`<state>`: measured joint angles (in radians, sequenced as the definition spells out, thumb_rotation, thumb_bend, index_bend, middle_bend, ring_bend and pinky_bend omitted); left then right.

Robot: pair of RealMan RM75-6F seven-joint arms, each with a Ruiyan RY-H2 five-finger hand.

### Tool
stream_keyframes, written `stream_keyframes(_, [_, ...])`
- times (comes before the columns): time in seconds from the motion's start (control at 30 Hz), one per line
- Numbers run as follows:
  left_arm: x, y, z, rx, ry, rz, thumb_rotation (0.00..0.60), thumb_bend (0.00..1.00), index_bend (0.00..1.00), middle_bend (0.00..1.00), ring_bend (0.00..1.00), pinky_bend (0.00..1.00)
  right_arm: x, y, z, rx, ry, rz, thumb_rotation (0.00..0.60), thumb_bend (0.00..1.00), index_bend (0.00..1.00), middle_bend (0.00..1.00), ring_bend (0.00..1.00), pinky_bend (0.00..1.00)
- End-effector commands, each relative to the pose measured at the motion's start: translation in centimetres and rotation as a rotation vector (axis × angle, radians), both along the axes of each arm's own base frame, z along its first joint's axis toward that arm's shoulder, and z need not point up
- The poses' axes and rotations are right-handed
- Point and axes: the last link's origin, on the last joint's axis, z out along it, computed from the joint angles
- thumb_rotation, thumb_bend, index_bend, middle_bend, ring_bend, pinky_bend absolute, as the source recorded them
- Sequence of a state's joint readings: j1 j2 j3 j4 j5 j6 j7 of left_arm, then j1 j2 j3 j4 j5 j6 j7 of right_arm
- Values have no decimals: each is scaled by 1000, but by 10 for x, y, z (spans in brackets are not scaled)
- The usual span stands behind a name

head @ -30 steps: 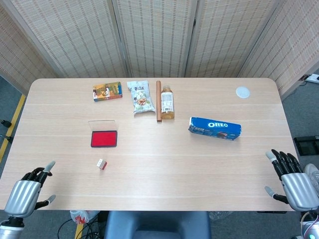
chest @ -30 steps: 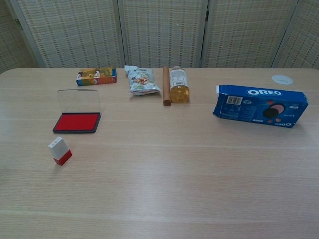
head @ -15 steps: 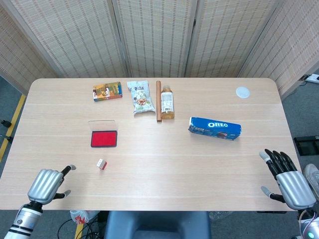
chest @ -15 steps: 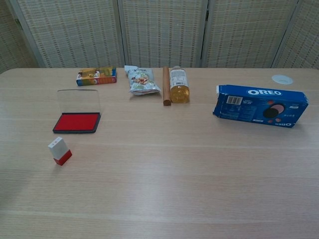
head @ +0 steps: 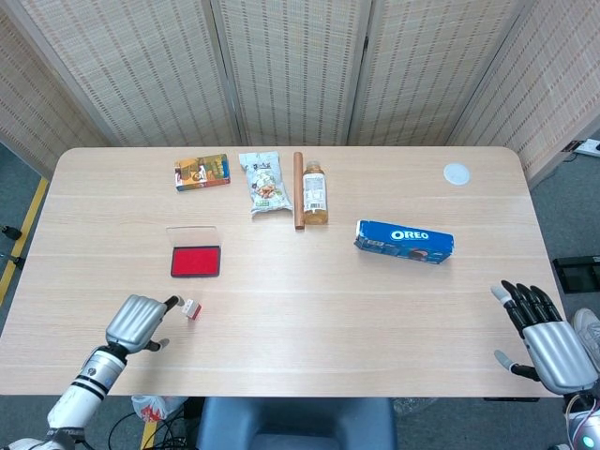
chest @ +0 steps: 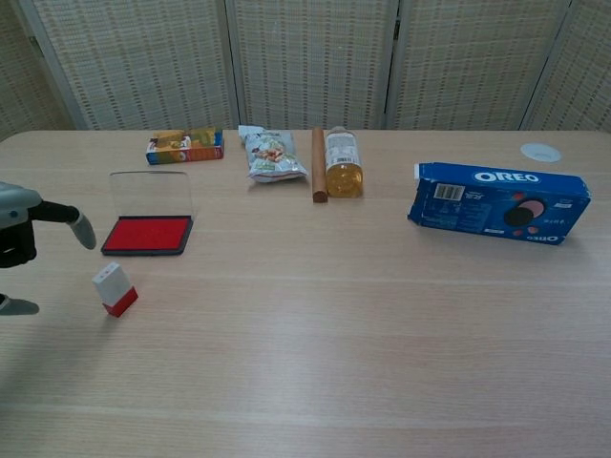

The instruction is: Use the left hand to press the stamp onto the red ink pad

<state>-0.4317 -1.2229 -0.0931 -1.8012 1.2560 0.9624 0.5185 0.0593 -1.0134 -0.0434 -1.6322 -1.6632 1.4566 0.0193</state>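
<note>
Nearest the robot, the left hand hovers low over the table with its fingers apart and nothing in them, fingertips just beside the stamp but not gripping it. The stamp sits tilted on the wood, white body with a red end. The right hand is spread wide and empty at the table's near right edge.

Just beyond the stamp is the red ink pad, clear lid standing open. Further right lies the Oreo box. At the back there's a row: small colourful box, snack bag, wooden stick, bottle, plus a white lid far right.
</note>
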Motion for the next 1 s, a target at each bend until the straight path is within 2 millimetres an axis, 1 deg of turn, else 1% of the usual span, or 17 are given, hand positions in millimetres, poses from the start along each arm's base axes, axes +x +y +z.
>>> stream_keyframes(0.03, [3,12,-1,-12,14,-10,600,286,336,1000,944,933,-1,-1,0,1,2,-6,600,207,0,0,0,0])
stream_keyframes(0.1, [4,17,-3,-22,20,-16,600,310,347,1000,942,932,0,-1,0,-1,5,-6,600,207,0,0,0,0])
stream_keyframes(0.33, [7,34,-13,-70,59,-38,600,311,357,1000,936,927,0,-2,-2,3,5,-9,600,207,0,0,0,0])
stream_keyframes(0.53, [12,50,-24,-100,75,-28,600,310,334,1000,933,924,-2,-5,2,-11,2,-19,600,207,0,0,0,0])
stream_keyframes(0.67, [12,57,-29,-105,84,-24,600,311,351,1000,932,923,-3,-5,4,-15,0,-20,600,207,0,0,0,0])
stream_keyframes(0.87, [3,62,-30,-108,94,29,600,313,353,1000,930,923,-4,-6,6,-25,-2,-17,600,207,0,0,0,0])
stream_keyframes(1.0, [1,60,-28,-103,96,50,600,313,357,1000,929,923,-4,-7,6,-17,-2,-12,600,207,0,0,0,0])
